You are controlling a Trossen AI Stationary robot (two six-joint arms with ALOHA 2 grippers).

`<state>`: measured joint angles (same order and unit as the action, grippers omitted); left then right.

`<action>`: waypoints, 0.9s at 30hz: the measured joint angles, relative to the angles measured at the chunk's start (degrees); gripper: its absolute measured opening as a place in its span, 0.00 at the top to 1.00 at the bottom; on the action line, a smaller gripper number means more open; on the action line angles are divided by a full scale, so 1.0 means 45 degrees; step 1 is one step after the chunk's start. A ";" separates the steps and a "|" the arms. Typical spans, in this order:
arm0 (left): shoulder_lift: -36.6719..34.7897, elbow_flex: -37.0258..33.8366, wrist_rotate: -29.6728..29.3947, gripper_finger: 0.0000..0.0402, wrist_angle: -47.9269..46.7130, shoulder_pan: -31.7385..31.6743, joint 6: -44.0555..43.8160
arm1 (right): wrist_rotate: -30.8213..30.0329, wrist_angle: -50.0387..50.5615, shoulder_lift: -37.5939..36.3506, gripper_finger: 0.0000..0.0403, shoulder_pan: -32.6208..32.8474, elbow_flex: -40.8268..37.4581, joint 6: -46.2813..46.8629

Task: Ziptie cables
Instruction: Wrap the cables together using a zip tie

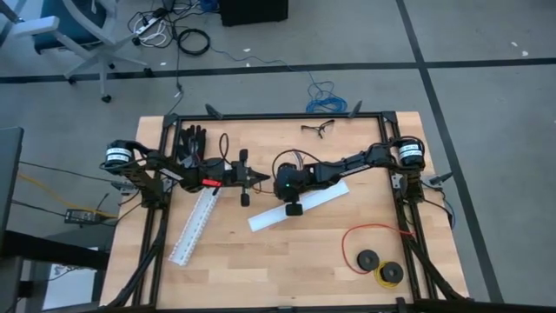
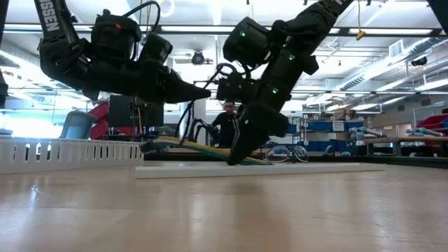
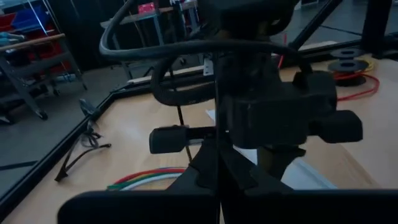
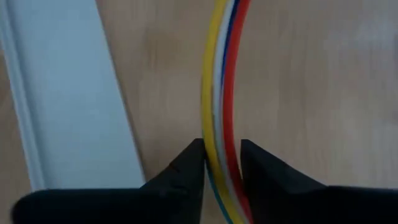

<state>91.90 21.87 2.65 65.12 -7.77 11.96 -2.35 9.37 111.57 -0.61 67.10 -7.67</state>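
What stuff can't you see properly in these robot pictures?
- High view: the cables are hidden under both arms where they meet.
- Right wrist view: the right tool straddles the cables; whether it pinches them is unclear.
- Left wrist view: the right arm blocks the left tool's target.
- Low view: the person behind is partly hidden.

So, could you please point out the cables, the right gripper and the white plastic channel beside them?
cables (image 4: 219, 93), right wrist view, on the yellow wire.
right gripper (image 4: 222, 163), right wrist view, midway between its fingertips.
white plastic channel (image 4: 74, 99), right wrist view, on its flat face.
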 joint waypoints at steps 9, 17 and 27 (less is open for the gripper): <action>0.0742 0.0426 0.0181 0.99 0.0456 0.0005 -0.0809 | -0.0100 -0.1916 -0.0015 0.96 0.0013 0.0032 -0.0555; 0.2260 0.0833 0.0457 0.99 0.1985 0.0010 -0.0913 | -0.0212 -0.1468 -0.0015 0.89 0.0013 0.0023 -0.0168; 0.2575 0.0889 0.0473 0.99 0.2625 0.0079 -0.0458 | -0.0214 -0.1452 -0.0039 0.82 0.0013 0.0027 0.0047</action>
<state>103.49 25.87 4.78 76.93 -7.41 9.90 -3.31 2.83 111.39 -0.56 67.22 -7.46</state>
